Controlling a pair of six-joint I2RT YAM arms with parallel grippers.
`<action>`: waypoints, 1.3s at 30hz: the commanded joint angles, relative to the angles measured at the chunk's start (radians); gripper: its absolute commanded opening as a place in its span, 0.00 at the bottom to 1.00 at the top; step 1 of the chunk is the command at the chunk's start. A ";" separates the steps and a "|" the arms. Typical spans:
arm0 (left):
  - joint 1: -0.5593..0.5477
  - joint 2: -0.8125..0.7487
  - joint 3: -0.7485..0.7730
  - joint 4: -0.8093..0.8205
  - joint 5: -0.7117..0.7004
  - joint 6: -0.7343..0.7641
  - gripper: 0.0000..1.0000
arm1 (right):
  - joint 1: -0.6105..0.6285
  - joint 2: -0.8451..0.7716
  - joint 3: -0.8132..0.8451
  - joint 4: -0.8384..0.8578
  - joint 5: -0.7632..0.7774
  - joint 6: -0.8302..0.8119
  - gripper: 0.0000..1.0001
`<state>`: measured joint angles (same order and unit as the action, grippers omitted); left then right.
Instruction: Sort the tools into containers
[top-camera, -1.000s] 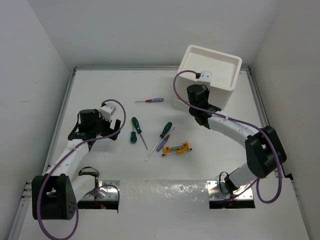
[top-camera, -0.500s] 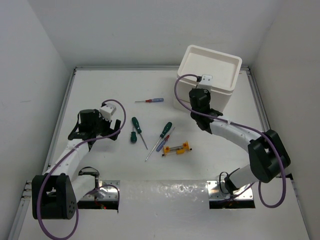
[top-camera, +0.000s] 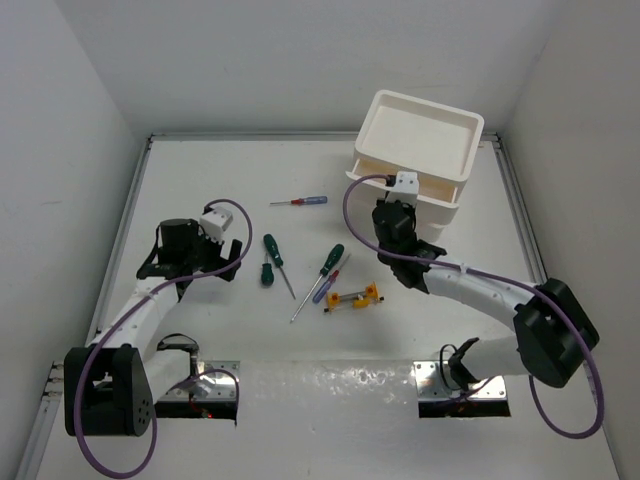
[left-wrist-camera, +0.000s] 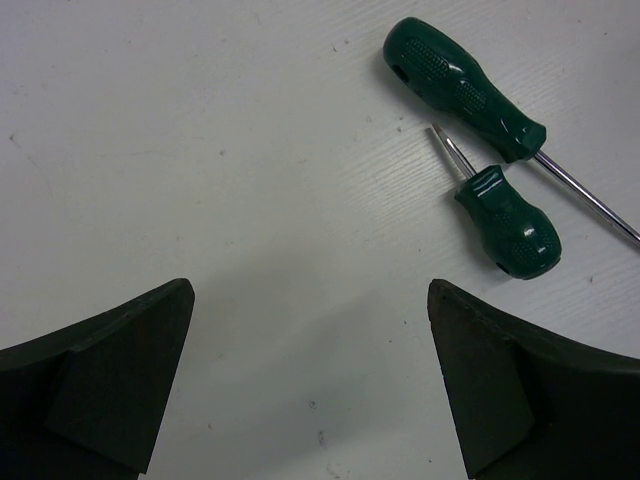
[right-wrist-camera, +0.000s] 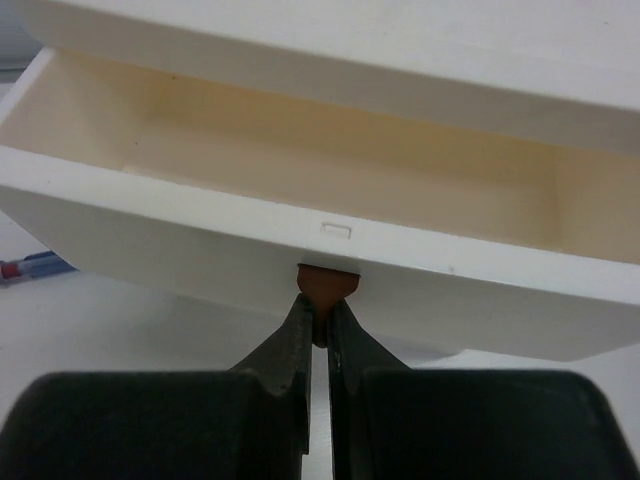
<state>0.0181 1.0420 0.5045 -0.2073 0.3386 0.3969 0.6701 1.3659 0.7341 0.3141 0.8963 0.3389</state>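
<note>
R hand (right-wrist-camera: 319, 326) clamped on drawer tab (right-wrist-camera: 327, 282); L hand (left-wrist-camera: 310, 375) wide open, empty.

The long screwdriver's (left-wrist-camera: 465, 85) shaft runs off the right edge.

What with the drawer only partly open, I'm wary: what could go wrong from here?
The right hand pinches only the small brown tab, so it might slip off. A longer pull could drag the whole white drawer stack or bring the open drawer right out.
</note>
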 joint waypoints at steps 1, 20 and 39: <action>-0.004 -0.002 0.025 0.022 0.023 0.017 1.00 | 0.074 -0.053 -0.021 0.036 0.079 -0.018 0.00; -0.004 -0.007 0.025 0.022 0.017 0.017 1.00 | 0.232 -0.229 -0.068 -0.148 -0.074 -0.133 0.39; -0.006 0.046 0.031 0.048 -0.046 0.003 1.00 | 0.326 -0.087 0.014 -0.702 -0.835 -0.748 0.92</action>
<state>0.0181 1.0710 0.5045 -0.2005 0.3016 0.3988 0.9939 1.1900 0.6849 -0.2832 0.1448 -0.2249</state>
